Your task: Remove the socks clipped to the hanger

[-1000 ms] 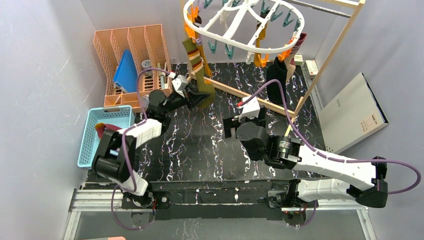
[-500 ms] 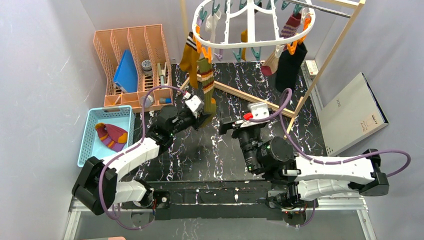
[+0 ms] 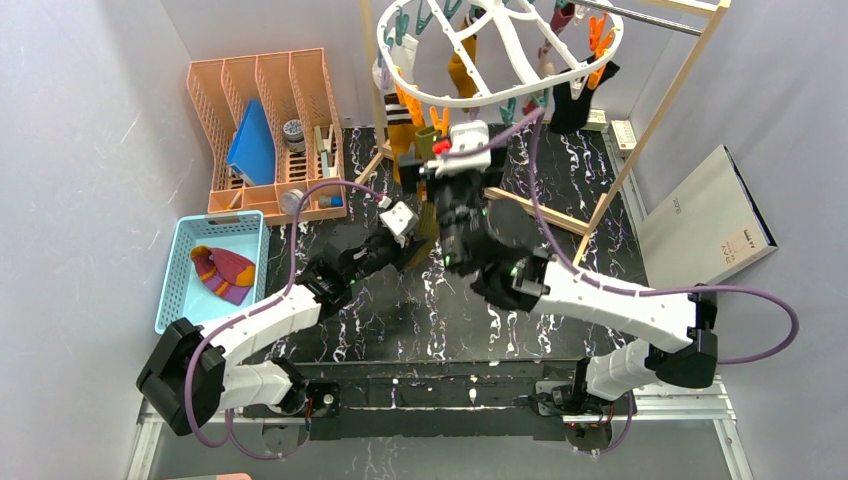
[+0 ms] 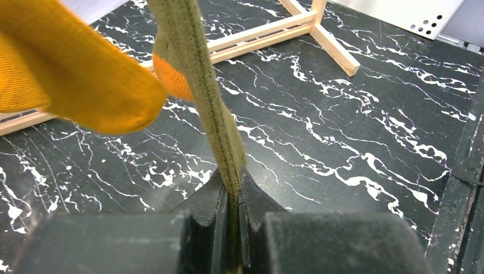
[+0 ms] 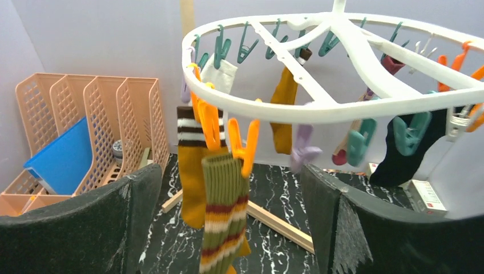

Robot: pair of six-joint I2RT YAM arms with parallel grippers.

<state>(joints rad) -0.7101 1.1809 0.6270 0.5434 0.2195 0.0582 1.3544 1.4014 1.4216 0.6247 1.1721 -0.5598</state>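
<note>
hanger (image 5: 319, 111) hangs over the far side of the table (image 3: 400, 300), socks clipped round its rim. right gripper (image 5: 228, 182) is raised below it, jaws wide apart, holding nothing. left gripper (image 4: 231, 200) is clamped on the lower end of the olive striped sock (image 5: 225, 228), whose cuff sits in an orange clip (image 5: 242, 142).

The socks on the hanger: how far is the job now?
Done: one purple-orange sock lies in the blue basket. In hand: the left tool is shut on the olive striped sock, still clipped; the right tool is open before it. Left: mustard sock, black sock and others on the hanger.
</note>
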